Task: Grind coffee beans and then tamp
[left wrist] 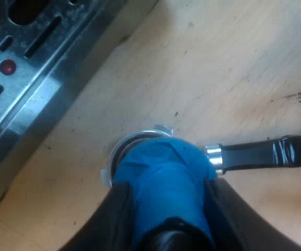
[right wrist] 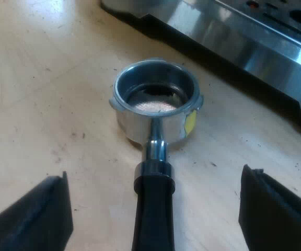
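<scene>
The left gripper (left wrist: pixel 166 187) clamps the blue tamper (left wrist: pixel 161 164) over the holder (left wrist: pixel 140 139), hiding most of its basket. The holder lies on the wood table (left wrist: pixel 218 68) near the machine's tray (left wrist: pixel 30 78). The right gripper (right wrist: pixel 153 175) is spread wide, with a finger on each side of the handle (right wrist: pixel 153 214), clear of it. From there the basket (right wrist: pixel 155 86) stands open, with its pale, dotted metal floor showing inside.

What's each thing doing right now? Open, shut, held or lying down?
Left gripper: shut on the blue tamper.
Blue tamper: held above the metal holder, not inside its basket.
Metal holder: loose, lying on the table, basket uncovered.
Right gripper: open, one finger on each side of the holder's handle, touching nothing.
</scene>
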